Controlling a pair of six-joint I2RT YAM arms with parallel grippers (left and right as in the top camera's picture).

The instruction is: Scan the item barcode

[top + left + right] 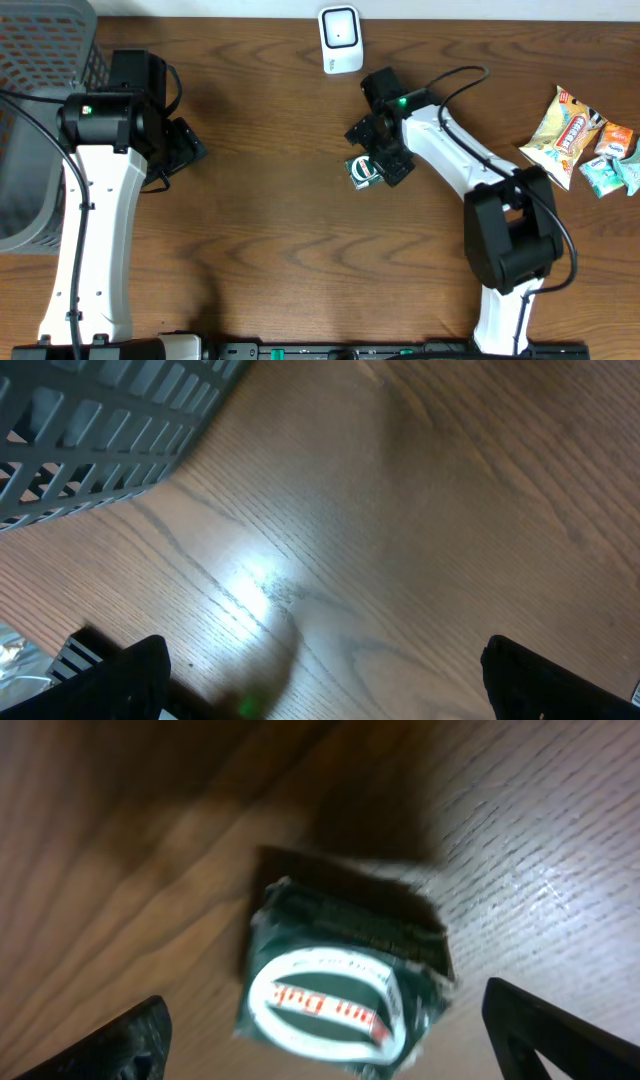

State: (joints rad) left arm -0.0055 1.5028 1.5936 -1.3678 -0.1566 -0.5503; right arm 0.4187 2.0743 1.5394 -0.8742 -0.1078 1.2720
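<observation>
Both claws gape: left claw (pixel 188 148) beside the grey basket (pixel 55 45), right claw (pixel 322 1038) over a green packet (pixel 340 990).

A: How many arms?
B: 2, the left arm (pixel 90 230) and the right arm (pixel 465 165). Each carries 1 gripper, so 2 of those: the left gripper (pixel 192 150) and the right gripper (pixel 380 165).
A: Baskets?
B: 1 basket (pixel 40 100), grey.
A: Scanners?
B: 1 scanner (pixel 340 40), white.
A: And packets?
B: 1 green packet (pixel 360 172) on its own. The pile at the right has 1 yellow bag (pixel 560 130), 1 orange packet (pixel 613 136) and 2 mint packets (pixel 600 172). That makes 5 in view. They overlap, so I cannot tell if more lie beneath.
A: Tables?
B: 1 table (pixel 280 260).
</observation>
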